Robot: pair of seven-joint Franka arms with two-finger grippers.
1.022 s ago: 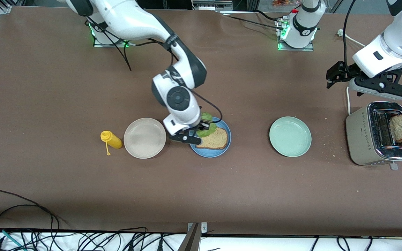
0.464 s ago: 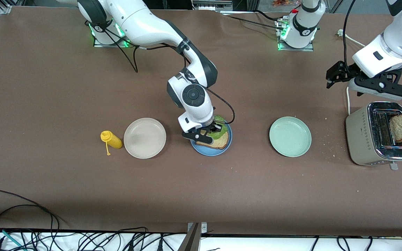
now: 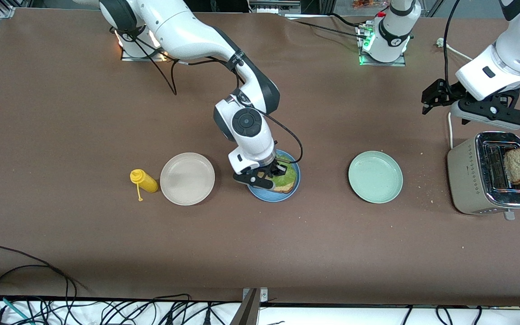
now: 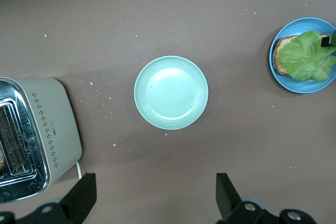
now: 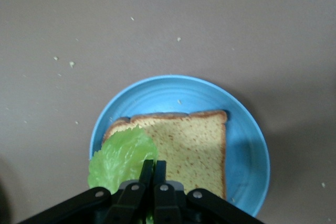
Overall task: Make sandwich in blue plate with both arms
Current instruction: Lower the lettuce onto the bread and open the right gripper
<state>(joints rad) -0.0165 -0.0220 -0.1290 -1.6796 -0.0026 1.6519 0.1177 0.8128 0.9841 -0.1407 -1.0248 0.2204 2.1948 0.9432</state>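
- sky-blue plate (image 3: 263, 197) sits mid-table between beige plate (image 3: 187, 178) and pale green plate (image 3: 375, 176), with toast slice (image 5: 186, 148) laid on it.
- right gripper (image 5: 152, 174) over it, jaws clamped on lettuce leaf (image 3: 286, 174), not yet released.
- left gripper (image 3: 428, 100) waits above the toaster (image 3: 476, 180), jaws apart; second slice (image 3: 518, 165) still to top it.

The right claw (image 3: 274, 174) hides part of the toast (image 3: 285, 187).
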